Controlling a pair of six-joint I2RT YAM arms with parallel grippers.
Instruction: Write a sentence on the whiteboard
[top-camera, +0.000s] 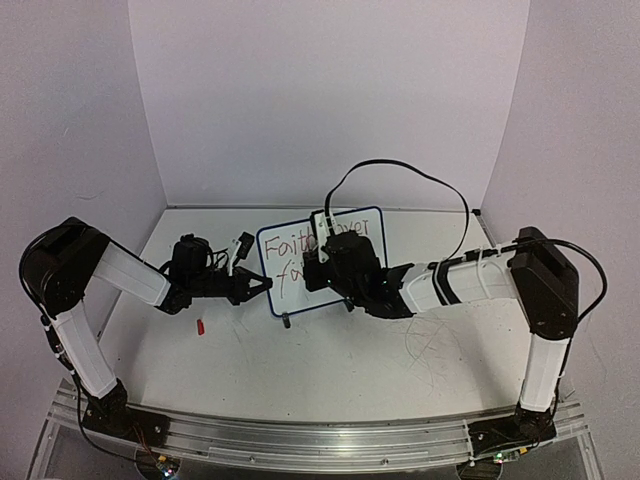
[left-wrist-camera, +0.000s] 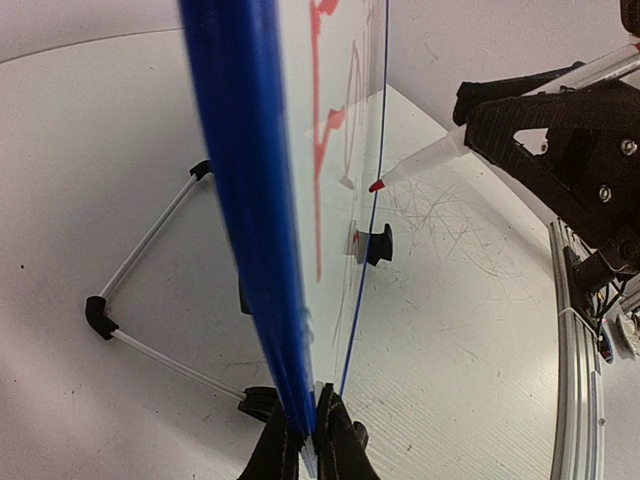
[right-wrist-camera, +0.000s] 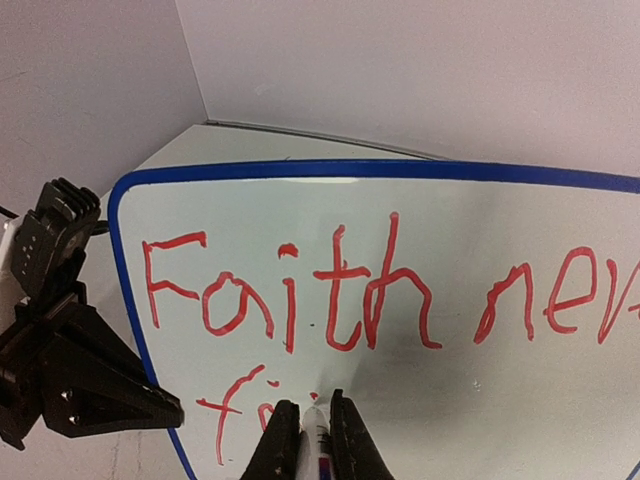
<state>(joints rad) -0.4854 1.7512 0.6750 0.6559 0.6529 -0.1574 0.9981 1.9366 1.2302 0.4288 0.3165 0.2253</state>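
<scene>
Left fingers (left-wrist-camera: 283, 452): clenched on the whiteboard (top-camera: 300, 298) at its left edge, pinning it upright on the surface (top-camera: 330, 360);
Whiteboard: mid-surface between both arms; long axis runs left to right; face turned toward the arms;
Sentence (right-wrist-camera: 340, 300): "Faith never" across the top; "fai" started underneath;
Right fingers (right-wrist-camera: 283, 445): gripping the red marker (left-wrist-camera: 430, 158); board dead ahead; tip at the lower line, just right of "fai"; contact unclear;
Next stroke: the right arm's job, I reckon; rightward along the long axis.

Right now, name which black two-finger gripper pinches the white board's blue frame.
The left gripper: it clamps the whiteboard edge; the right gripper holds a white red-tipped marker.
</scene>
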